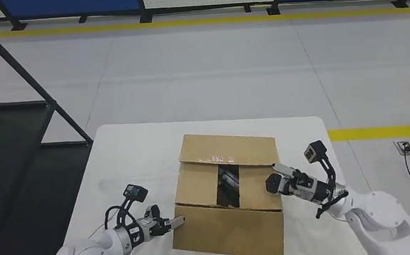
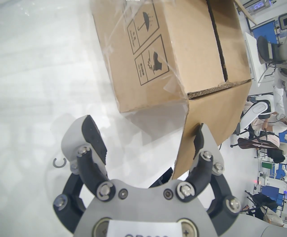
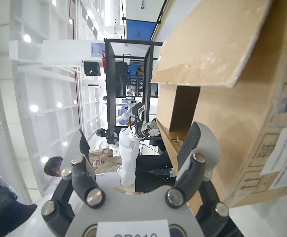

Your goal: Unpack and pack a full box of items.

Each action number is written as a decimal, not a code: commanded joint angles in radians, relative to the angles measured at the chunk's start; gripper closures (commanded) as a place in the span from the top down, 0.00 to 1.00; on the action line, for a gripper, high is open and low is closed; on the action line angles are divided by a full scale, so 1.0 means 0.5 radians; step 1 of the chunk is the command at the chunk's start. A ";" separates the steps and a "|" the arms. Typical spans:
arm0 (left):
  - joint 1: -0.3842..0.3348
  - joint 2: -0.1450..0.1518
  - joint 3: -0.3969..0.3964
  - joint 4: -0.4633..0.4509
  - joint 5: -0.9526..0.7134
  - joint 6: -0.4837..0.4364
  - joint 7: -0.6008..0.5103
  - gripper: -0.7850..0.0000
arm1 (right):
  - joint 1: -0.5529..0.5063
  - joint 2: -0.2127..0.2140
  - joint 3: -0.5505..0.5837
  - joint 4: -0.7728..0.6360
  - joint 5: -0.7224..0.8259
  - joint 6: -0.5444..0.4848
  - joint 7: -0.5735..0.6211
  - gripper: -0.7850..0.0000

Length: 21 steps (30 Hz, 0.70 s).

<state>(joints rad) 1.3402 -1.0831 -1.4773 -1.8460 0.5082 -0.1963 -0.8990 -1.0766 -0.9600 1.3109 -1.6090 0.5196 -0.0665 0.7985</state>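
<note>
And there was the left gripper down at eight o'clock of the box, fingers spread wide, nothing pinched. The low flap ran in between them and brushed one ribbed black pad, while the other pad stood well apart from it.

The box itself sat at the middle of the white table: plain brown corrugated card, square-cornered, with clear tape peeling off one wall and printed handling signs on it. Its top flaps lay nearly flat with a narrow slot between them, and dark items showed down in there, too shadowed to name.

Over at three o'clock of the box moved the right gripper, fingers also parted, one pad against the raw fluted edge of a flap, holding nothing.

By my reading, the step was opening the flaps, with the unpacking hardly begun. To do it well, each arm should pinch its flap close to the free edge and swing it outward along the fold, slowly. Card that thin bends and tears if yanked, and a light box could slide on a smooth tabletop, so working both sides evenly looked the wise call
</note>
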 commanded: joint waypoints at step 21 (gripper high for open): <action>0.000 0.000 0.000 0.000 0.000 0.000 0.000 1.00 | 0.293 -0.103 -0.156 0.147 0.022 -0.096 -0.440 1.00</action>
<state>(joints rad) 1.3402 -1.0831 -1.4773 -1.8460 0.5082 -0.1963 -0.8990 -0.9376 -1.0088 1.2367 -1.5333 0.5325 -0.1015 0.5927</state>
